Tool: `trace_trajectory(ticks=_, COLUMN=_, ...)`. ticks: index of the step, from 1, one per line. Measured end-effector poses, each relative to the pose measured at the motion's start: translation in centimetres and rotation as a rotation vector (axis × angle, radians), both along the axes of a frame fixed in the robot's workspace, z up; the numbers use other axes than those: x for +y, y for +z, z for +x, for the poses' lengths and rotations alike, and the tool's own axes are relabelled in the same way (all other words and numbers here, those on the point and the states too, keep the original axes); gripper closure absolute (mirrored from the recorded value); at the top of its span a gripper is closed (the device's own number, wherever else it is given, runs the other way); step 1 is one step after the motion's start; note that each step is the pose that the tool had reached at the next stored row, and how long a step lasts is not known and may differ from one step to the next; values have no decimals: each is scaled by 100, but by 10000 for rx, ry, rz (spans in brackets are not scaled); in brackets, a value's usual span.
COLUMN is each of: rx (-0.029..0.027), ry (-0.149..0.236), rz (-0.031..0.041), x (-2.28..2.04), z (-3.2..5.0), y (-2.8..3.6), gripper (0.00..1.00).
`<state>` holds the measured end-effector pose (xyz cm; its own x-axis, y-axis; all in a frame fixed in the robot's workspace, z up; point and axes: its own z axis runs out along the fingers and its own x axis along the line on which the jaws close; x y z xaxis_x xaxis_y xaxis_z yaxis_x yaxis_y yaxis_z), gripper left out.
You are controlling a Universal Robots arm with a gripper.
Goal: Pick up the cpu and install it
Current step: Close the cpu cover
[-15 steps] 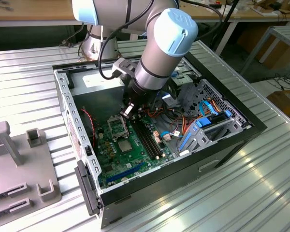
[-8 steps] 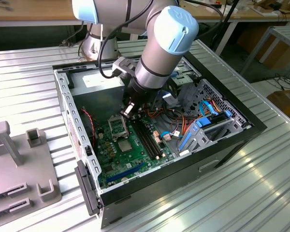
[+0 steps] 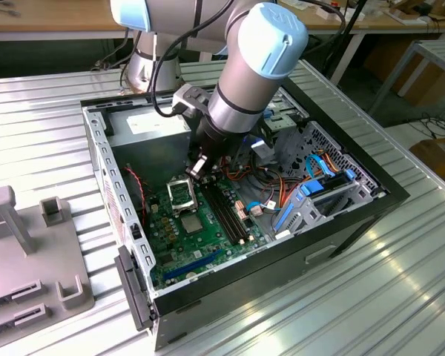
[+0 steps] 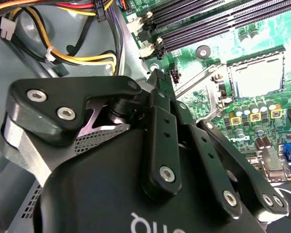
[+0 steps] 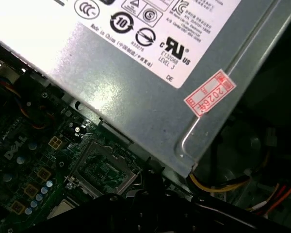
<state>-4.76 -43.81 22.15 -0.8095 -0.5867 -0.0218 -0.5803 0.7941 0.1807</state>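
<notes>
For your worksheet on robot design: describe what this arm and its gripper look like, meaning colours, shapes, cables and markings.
In the exterior view, the arm is made of silver-grey cylindrical tubes with rounded light-blue caps at the joints, and a black cable runs along it. In the second wrist view, the gripper is matte black, built of flat linkage bars joined with silver screws, with a perforated grey metal patch and part of a white marking on its body.

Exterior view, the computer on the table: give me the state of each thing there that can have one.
Computer case: lying on its side, side panel off, inside exposed.
Socket: uncovered, its metal frame swung back.
Memory slots: empty.
End effector: lowered inside the case, just above the board between the socket and the memory slots.
</notes>
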Motion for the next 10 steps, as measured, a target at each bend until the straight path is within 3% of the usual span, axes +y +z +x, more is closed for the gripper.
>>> trace_trajectory(ticks=10, rx=0, ry=4, rz=0, x=-3, z=0, y=0, gripper=89)
